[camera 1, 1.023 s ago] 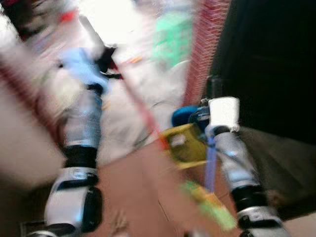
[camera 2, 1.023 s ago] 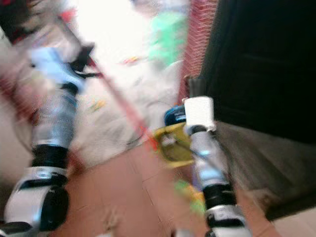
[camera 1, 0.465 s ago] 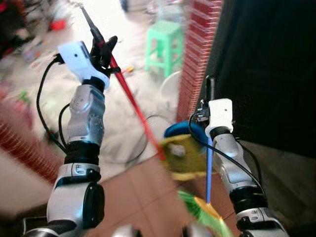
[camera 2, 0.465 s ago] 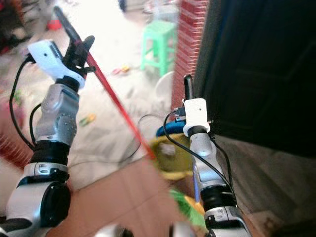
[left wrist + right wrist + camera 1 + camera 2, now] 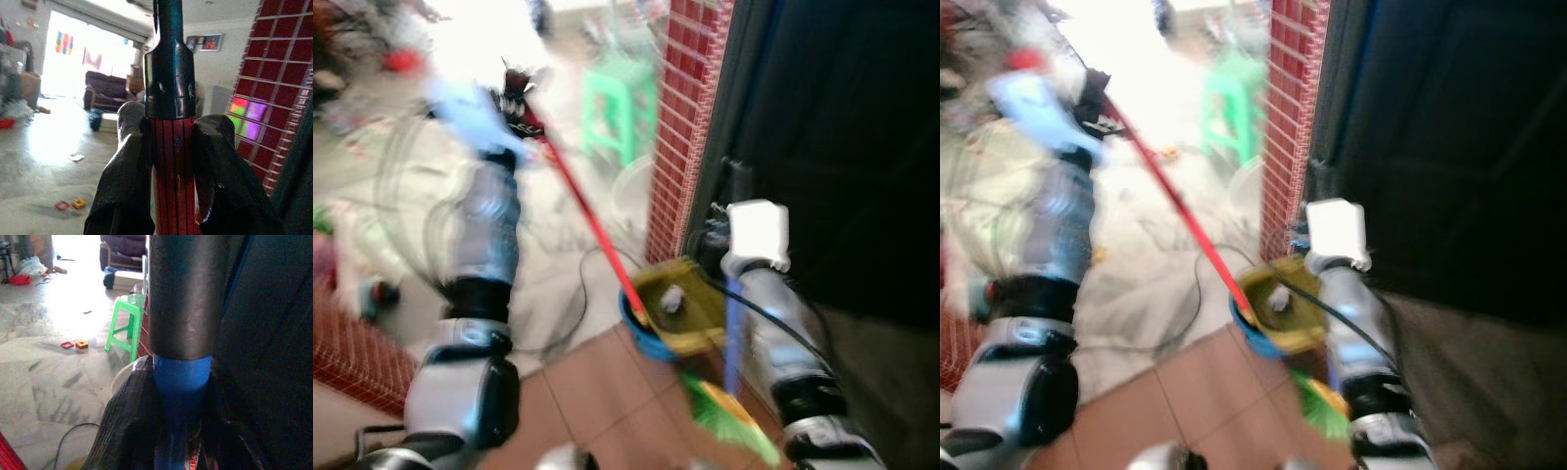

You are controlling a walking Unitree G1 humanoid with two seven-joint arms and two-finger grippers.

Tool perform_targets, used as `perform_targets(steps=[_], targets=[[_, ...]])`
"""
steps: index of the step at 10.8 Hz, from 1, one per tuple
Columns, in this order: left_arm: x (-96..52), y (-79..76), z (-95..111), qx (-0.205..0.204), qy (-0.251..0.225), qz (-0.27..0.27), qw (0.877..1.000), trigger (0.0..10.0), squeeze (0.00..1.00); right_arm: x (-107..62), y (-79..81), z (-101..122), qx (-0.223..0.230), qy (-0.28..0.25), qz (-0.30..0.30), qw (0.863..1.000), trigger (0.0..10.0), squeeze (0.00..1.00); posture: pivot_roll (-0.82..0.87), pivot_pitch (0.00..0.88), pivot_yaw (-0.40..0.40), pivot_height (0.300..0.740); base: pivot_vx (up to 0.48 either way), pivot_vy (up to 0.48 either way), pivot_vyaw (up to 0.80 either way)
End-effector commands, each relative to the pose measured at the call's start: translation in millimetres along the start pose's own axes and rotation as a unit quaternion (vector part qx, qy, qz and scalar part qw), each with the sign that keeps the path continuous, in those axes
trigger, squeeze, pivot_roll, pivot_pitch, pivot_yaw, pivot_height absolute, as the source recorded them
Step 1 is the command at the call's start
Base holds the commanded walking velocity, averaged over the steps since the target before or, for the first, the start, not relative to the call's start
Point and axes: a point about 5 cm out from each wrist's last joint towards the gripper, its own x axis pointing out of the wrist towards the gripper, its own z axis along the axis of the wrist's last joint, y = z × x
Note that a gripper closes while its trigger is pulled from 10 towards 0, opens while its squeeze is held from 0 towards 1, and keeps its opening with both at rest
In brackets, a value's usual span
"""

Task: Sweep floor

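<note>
Along the right of the head views stands a dark door or panel (image 5: 842, 127), and just beside it a red brick pillar (image 5: 685, 117) rises from the floor. Pale marble floor (image 5: 54, 382) spreads beyond the pillar toward a bright doorway, changing to reddish-brown tiles (image 5: 597, 392) nearer the robot. A dark sofa (image 5: 105, 88) sits far back in the sunlit room. A green plastic stool (image 5: 124, 325) stands on the marble near the pillar, with small red and orange toys (image 5: 73, 344) scattered to the left of it and a black cable (image 5: 578, 294) lying on the floor.

At the pillar's foot a yellow dustpan (image 5: 680, 299) rests over a blue basin (image 5: 641, 338); whether they touch is blurred. Its red handle (image 5: 587, 220) slants up to the left pincer (image 5: 519, 93), whose two black fingers (image 5: 124, 191) clamp the red shaft just below a black collar. The right pincer (image 5: 168, 431) is closed around the blue broom handle (image 5: 733, 333), just under its black grip. That handle drops to the green broom bristles (image 5: 729, 416), which lie on the brown tiles near the dustpan.
</note>
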Motion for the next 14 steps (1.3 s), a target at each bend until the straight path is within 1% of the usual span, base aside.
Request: perform_targets(steps=[1,2,4,5,6,7,8,9,10,11,12,13,14], targets=[[8.2,-8.6,18,0.039,-0.048,-0.002,0.998,10.0,0.0,1.5,-6.9,5,0.001,-0.008,-0.01,1.0,10.0,0.0,-0.09,0.0,0.062,0.74,0.0,0.0,0.0],[7.5,-10.1,18,0.055,-0.054,0.002,0.997,10.0,0.0,1.5,-6.4,5,0.001,-0.009,-0.009,1.0,10.0,0.0,-0.09,0.0,0.061,0.74,0.0,0.0,0.0],[2.0,-20.4,13,0.107,-0.067,-0.006,0.992,10.0,0.0,1.4,-6.7,5,0.001,-0.01,-0.006,1.0,10.0,0.0,-0.09,0.0,0.057,0.74,0.0,0.0,0.0],[-1.0,-26.8,10,0.12,-0.073,-0.022,0.99,10.0,0.0,1.3,-6.7,5,0.001,-0.009,-0.005,1.0,10.0,0.0,-0.09,0.0,0.056,0.74,0.0,0.0,0.0],[-6.2,-42.5,4,0.124,-0.076,-0.063,0.987,10.0,0.0,2.1,-6.1,6,0.002,-0.011,-0.002,1.0,10.0,0.0,-0.09,0.0,0.053,0.74,0.0,0.0,0.0],[-9.2,-50.3,2,0.128,-0.079,-0.087,0.985,10.0,0.0,2.2,-5.8,6,0.003,-0.011,-0.001,1.0,10.0,0.0,-0.09,0.0,0.053,0.74,0.0,0.0,0.0],[-15.6,-65.8,0,0.146,-0.09,-0.145,0.974,10.0,0.0,3.3,-5.3,7,0.004,-0.012,0.0,1.0,10.0,0.0,-0.09,0.0,0.054,0.74,0.0,0.0,0.0],[-24.7,-82.5,-2,0.153,-0.1,-0.211,0.96,10.0,0.0,4.0,-4.4,7,0.005,-0.013,0.001,1.0,10.0,0.0,-0.09,0.0,0.053,0.74,0.0,0.0,0.0],[-31.0,-93.0,-4,0.147,-0.098,-0.255,0.951,10.0,0.0,4.5,-3.1,8,0.005,-0.013,0.002,1.0,10.0,0.0,-0.09,0.0,0.052,0.74,0.0,0.0,0.0],[-40.3,-104.7,-6,0.154,-0.102,-0.302,0.935,10.0,0.0,4.2,-2.2,8,0.006,-0.014,0.003,1.0,10.0,0.0,-0.09,0.0,0.051,0.74,0.0,0.0,0.0],[-53.7,-118.9,-9,0.156,-0.107,-0.365,0.912,10.0,0.0,4.6,-2.1,8,0.006,-0.014,0.005,1.0,10.0,0.0,-0.09,0.0,0.05,0.74,0.0,0.0,0.0],[-62.4,-126.4,-11,0.153,-0.108,-0.404,0.896,10.0,0.0,4.8,-2.1,8,0.006,-0.015,0.005,1.0,10.0,0.0,-0.09,0.0,0.05,0.74,0.0,0.0,0.0],[-77.7,-139.9,-12,0.18,-0.119,-0.483,0.849,10.0,0.0,5.2,-1.3,8,0.006,-0.015,0.005,1.0,10.0,0.0,-0.08,0.0,0.047,0.74,0.0,0.0,0.0]])
